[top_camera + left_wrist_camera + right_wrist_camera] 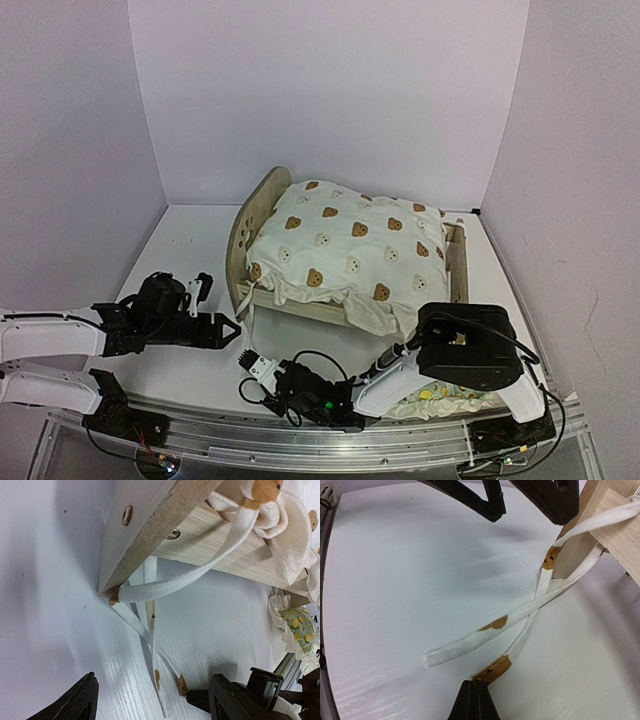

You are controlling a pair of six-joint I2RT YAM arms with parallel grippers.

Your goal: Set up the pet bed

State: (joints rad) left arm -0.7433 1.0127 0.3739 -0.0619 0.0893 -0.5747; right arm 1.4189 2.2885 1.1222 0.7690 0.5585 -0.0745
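Pet bed just beside left tool

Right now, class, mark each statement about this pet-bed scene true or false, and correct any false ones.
1. The bear-print cushion lies on the pet bed. True.
2. The left gripper is shut. False: its jaws stand open and hold nothing.
3. The lemon-print pillow lies on the bed. False: it lies on the table, by the right arm.
4. The right gripper is shut. True.
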